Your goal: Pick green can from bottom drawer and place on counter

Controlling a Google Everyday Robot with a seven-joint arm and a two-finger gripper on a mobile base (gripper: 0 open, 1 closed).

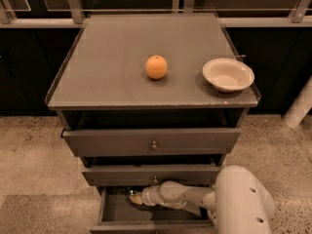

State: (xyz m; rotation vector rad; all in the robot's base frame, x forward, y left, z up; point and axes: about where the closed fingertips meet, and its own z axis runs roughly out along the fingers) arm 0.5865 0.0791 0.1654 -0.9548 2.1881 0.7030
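The bottom drawer (117,211) is pulled open under the two upper drawers, dark inside. My white arm reaches into it from the lower right. The gripper (135,197) is at the drawer's back left, under the middle drawer's front. A small piece of the green can (131,191) shows right at the gripper; the rest is hidden by the middle drawer. I cannot tell whether it is held. The counter (112,67) is the grey cabinet top above.
A round orange fruit (156,67) sits mid-counter. A white bowl (227,74) sits at the counter's right front edge. The two upper drawers (152,141) stand slightly pulled out. A white post (298,106) stands at the right. Speckled floor surrounds the cabinet.
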